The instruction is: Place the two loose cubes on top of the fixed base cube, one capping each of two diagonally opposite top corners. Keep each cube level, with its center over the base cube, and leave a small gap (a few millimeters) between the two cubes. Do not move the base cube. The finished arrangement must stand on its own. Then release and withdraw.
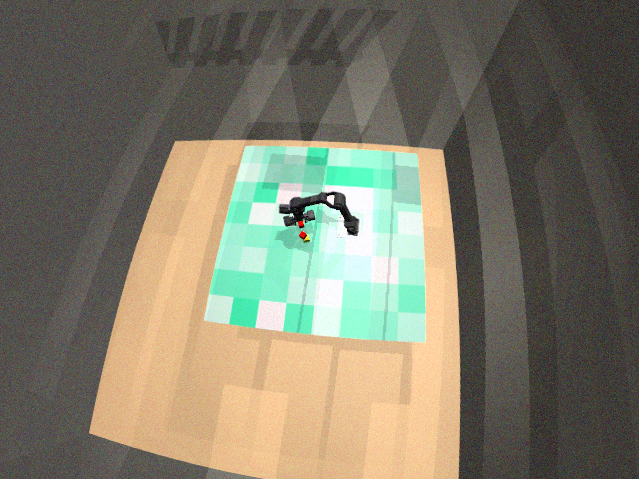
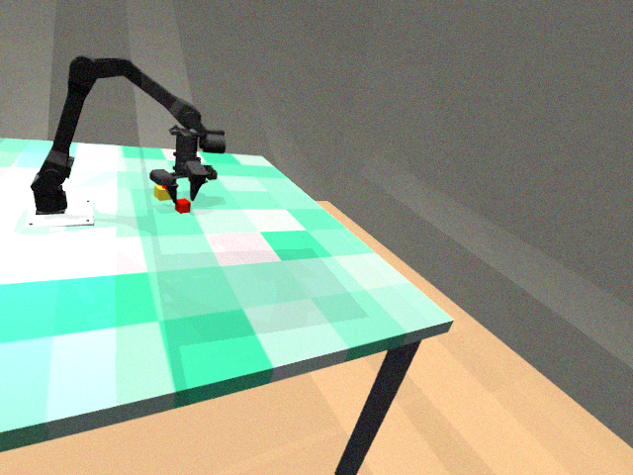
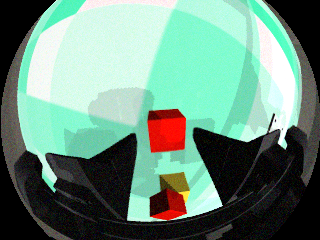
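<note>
One loose red cube sits on the table. The other red cube rests on the yellow base cube, over one top corner and turned relative to it in the wrist view. In the exterior view the left finger mostly hides this upper red cube. My gripper is open and empty, pointing down low over the loose cube. In the wrist view that cube shows centred between the fingertips. The exact height of the tips above it is hard to tell.
The base cube with its red cube stands close beside the loose cube, near the gripper's finger on that side. The arm's white mounting plate lies further off. The patchwork table top ends at a straight edge.
</note>
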`<state>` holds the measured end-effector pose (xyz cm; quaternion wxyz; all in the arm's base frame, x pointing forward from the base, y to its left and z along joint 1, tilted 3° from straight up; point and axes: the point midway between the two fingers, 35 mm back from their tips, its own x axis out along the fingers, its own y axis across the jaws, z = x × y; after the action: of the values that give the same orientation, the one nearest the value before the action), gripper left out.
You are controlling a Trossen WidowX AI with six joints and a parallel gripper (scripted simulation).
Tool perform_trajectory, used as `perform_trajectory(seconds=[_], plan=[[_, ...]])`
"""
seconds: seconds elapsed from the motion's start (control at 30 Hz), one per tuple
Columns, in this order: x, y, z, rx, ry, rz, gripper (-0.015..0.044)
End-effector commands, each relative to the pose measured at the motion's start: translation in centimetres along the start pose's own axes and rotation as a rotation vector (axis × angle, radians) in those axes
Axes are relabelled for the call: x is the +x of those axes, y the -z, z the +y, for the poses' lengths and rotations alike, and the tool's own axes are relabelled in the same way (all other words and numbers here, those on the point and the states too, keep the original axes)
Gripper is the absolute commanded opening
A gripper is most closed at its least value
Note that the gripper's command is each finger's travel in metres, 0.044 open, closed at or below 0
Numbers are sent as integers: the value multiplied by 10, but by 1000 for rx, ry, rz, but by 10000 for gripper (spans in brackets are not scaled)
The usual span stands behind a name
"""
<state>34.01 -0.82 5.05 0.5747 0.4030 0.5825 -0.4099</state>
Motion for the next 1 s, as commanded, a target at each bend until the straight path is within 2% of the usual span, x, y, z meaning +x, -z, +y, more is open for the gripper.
perform_trajectory(seconds=[0.0, 0.13, 0.33, 0.6, 0.97], plan=[[9, 0, -1, 3, 12, 1, 265], [13, 0, -2, 3, 12, 1, 265], [13, 0, -2, 3, 12, 1, 107], [9, 2, 0, 17, -20, -4, 105], [-21, 1, 5, 17, -21, -4, 105]])
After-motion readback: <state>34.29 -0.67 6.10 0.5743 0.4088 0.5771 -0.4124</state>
